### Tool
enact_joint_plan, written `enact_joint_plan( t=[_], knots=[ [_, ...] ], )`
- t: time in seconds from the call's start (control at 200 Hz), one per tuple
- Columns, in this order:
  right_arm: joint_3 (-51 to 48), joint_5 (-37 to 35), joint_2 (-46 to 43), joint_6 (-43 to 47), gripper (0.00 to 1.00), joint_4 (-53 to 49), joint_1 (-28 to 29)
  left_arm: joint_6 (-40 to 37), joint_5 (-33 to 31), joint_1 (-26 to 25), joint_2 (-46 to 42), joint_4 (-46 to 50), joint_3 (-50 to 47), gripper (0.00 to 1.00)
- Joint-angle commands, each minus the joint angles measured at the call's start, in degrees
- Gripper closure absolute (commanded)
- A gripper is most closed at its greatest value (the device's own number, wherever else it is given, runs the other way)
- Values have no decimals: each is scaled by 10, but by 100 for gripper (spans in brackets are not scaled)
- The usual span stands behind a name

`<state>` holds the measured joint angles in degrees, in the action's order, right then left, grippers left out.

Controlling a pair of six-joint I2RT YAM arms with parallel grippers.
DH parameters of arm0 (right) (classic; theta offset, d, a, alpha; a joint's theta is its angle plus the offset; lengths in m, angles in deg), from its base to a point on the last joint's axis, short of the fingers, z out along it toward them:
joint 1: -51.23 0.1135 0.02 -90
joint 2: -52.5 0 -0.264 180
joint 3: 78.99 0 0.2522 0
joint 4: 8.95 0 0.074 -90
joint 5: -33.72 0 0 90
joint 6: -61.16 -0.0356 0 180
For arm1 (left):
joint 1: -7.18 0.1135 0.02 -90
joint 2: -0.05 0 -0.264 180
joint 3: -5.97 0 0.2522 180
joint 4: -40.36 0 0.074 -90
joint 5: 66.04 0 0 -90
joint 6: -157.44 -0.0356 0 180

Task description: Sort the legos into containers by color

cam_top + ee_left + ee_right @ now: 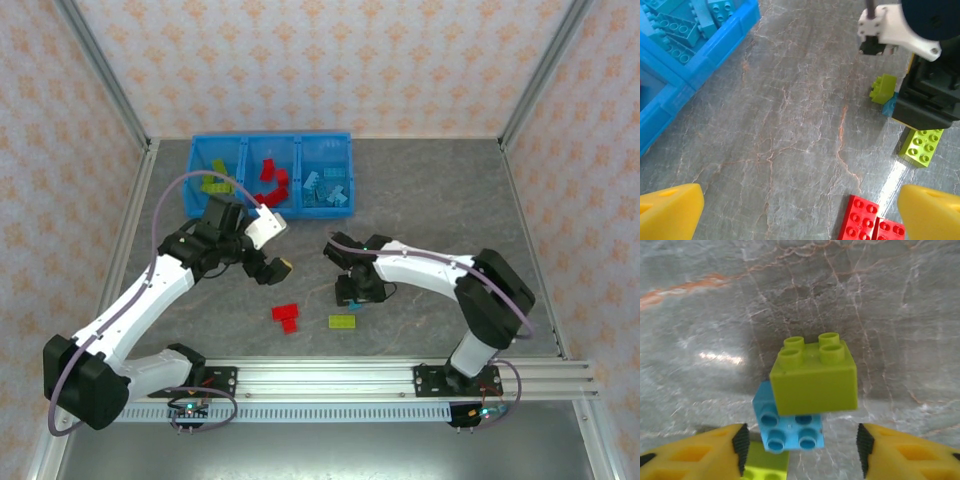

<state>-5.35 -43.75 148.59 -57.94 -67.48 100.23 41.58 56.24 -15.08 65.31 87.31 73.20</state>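
Nearest the arm bases, on the grey surface (200, 320), two red legos (286, 317) lie touching. Just beside them is a flat lime lego (343, 322), its far end hidden by the black body of the right tool (800, 452). That tool's yellow fingers (910, 455) stand apart, clamped on nothing. They flank a light blue lego (790, 427) half covered by a lime cube lego (815, 377). The left tool (801, 212) hangs wide apart and empty, its tips cut off. Farthest, the blue containers (300, 212) hold lime, red and light blue legos, each colour apart.
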Motion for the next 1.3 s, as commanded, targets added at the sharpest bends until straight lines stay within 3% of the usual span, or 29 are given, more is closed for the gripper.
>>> enact_joint_plan(
  t=[0.0,0.275,0.42,0.626,0.751,0.881,1.146,1.296],
  knots=[
    [7,-1,22,-2,47,17,3,-16,18,-1,-6,-57,-18,0],
    [-4,-36,-13,-14,77,15,7,2,13,-1,-8,-99,-40,0],
    [30,-74,-72,-12,78,-16,7,27,-11,-1,-15,-146,-61,0],
    [138,-174,-106,61,77,30,-3,96,-151,1,-32,-242,-102,0],
    [237,-214,-33,123,77,90,-44,125,-193,5,-24,-255,-104,0],
    [349,-203,74,158,77,136,-91,136,-208,6,-25,-259,-105,0],
    [572,-186,284,192,77,126,-131,137,-220,8,-30,-260,-105,0],
    [645,-175,342,193,62,105,-142,137,-226,8,-29,-264,-107,0]
  ],
)
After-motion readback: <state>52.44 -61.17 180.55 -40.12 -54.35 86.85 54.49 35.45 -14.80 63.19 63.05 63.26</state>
